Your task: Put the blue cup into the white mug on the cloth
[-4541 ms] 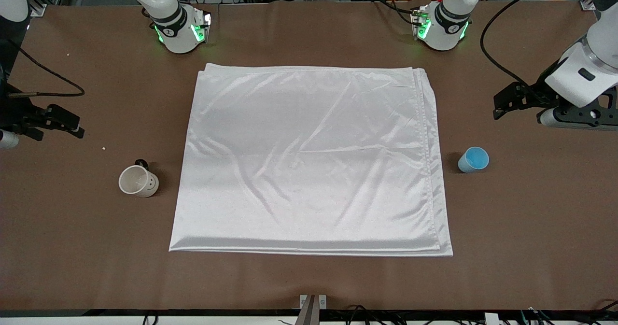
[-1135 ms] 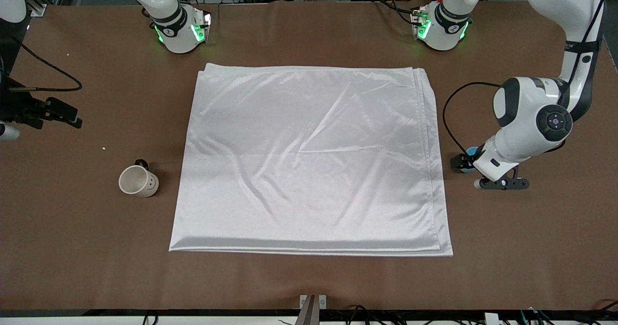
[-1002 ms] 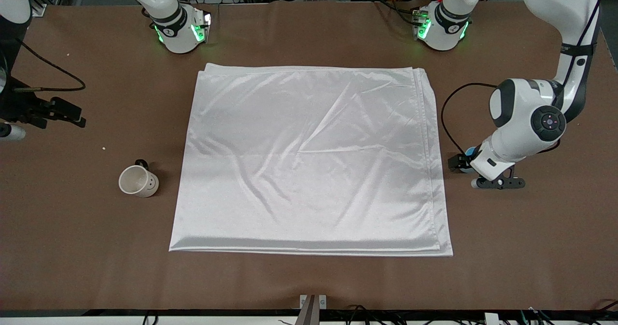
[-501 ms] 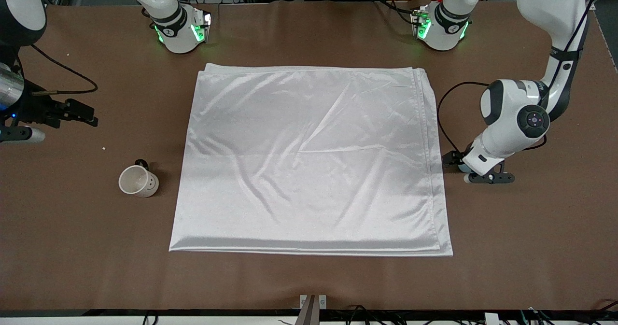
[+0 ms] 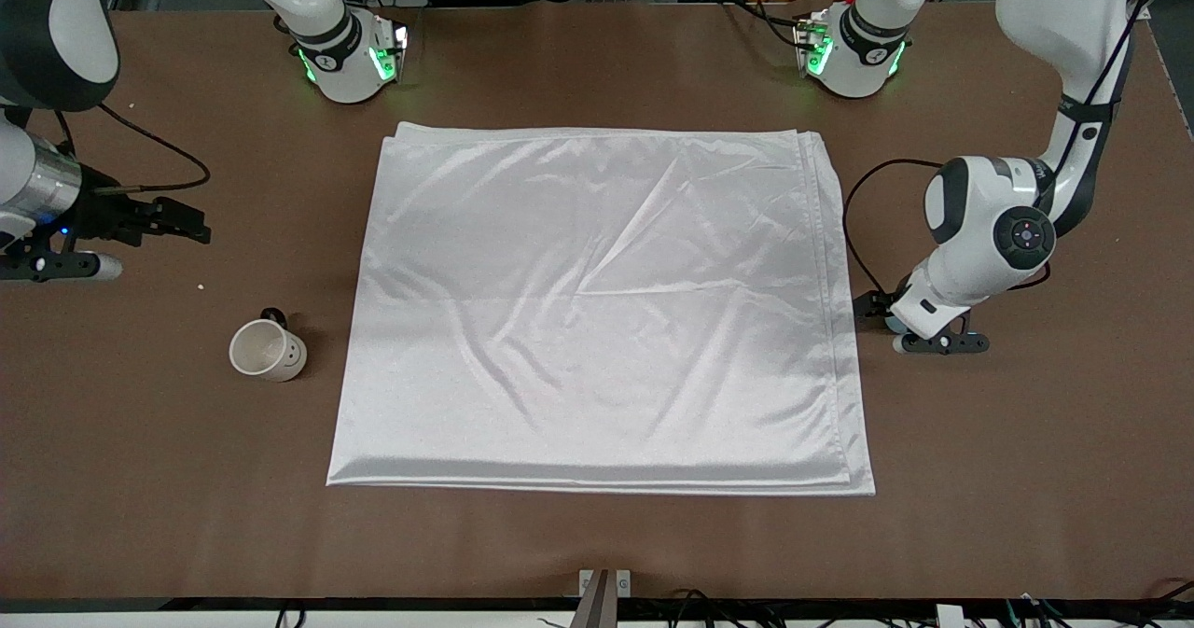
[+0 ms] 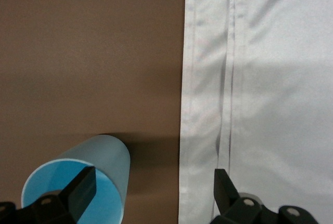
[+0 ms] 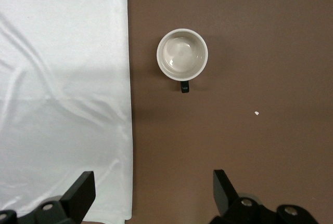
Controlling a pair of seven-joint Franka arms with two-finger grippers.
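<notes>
While the right arm is swinging in from the bench's (image 5: 140, 479) edge, the right hand (image 5: 187, 227) is coming to hover over bare bench at about eleven o'clock from the white mug (image 5: 268, 350), closer to it than half a second ago. Its fingers are spread wide, and its wrist camera is looking straight down on the mug's open mouth. The mug is standing upright and untouched, off the cloth (image 5: 597, 311), near the cloth's nine o'clock. The cloth is lying flat with nothing on it, so the mug likely needs carrying over first.

At the cloth's three o'clock, the left hand (image 5: 872, 306) is sitting low and has been drifting toward the cloth's edge over the last second. Its fingers are spread too: in its wrist view one fingertip (image 6: 78, 187) is at the blue cup's (image 6: 104, 161) mouth and the other is over the cloth's hem. The cup is standing on the bench just beside the cloth, not yet pinched, so the pick-up is only being lined up.
</notes>
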